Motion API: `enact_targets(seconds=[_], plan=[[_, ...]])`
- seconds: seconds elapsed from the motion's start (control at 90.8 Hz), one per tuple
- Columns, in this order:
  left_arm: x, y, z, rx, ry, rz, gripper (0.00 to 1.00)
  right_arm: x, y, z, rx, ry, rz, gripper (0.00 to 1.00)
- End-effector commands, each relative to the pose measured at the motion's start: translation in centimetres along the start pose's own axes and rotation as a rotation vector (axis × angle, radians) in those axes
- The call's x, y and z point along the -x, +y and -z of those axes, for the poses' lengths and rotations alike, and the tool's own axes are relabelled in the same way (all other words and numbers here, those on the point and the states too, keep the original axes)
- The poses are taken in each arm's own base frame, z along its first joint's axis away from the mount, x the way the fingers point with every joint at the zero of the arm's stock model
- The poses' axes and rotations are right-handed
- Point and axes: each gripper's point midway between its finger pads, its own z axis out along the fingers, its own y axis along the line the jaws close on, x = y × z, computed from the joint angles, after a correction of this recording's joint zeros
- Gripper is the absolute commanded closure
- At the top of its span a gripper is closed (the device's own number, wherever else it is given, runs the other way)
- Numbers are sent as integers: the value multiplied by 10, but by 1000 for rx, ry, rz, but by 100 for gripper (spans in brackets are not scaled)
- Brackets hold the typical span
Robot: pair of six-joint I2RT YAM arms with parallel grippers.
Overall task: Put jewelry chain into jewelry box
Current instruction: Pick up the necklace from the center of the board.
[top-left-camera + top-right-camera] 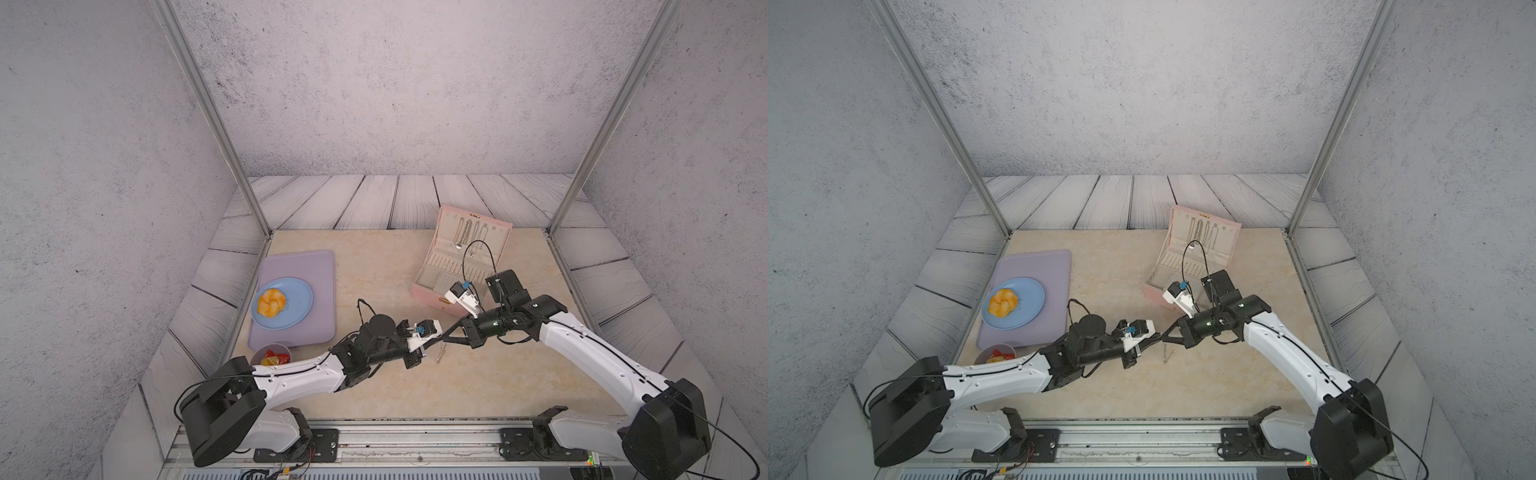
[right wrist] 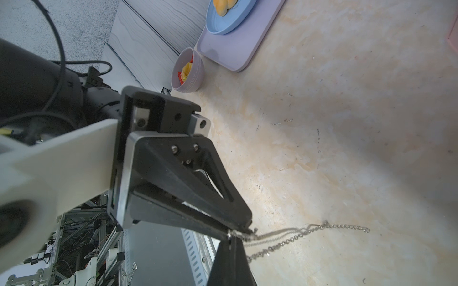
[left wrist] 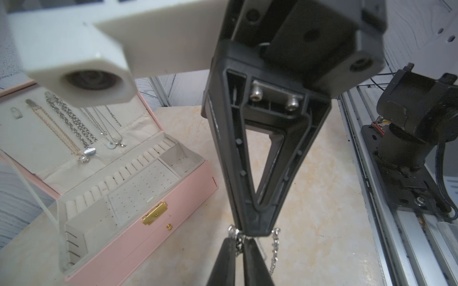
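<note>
Some jewelry chain (image 3: 273,250) inside left pincer (image 3: 239,241)

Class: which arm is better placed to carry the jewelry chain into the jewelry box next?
Probably the right. Both the right gripper and left gripper pinch the jewelry chain, but the open jewelry box lies nearer the right one.

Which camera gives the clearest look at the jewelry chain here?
The right wrist view: the jewelry chain shows its longest stretch there, single links distinct. The left wrist view shows only short pieces, the rest hidden. In both top views it is a tiny dangling strand.
</note>
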Motion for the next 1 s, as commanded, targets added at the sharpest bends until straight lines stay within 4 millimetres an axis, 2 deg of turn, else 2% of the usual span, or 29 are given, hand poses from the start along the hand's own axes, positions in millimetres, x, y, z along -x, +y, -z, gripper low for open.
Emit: enact_targets(seconds=[0.0,0.231,0.385,0.418,0.528,0.605,0.661,0.826,0.991], plan=[[11,4,2,18,-12,-7,90,2,5,3,-4,-13,30,100],[11,7,11,43,22,-7,99,3,3,4,-16,-17,31,100],[16,8,20,46,61,70,100,6,1,3,-26,-35,27,100],[19,9,23,46,70,106,100,8,-1,3,-34,-44,26,93],[24,7,32,26,149,203,100,13,-5,2,-51,-84,26,60],[29,6,38,13,215,254,100,17,-7,2,-59,-122,25,49],[32,7,41,10,253,283,100,23,-6,3,-52,-158,24,36],[40,8,50,-5,363,296,100,39,8,10,5,-274,46,31],[63,15,54,-5,352,241,100,40,9,16,-7,-369,130,31]])
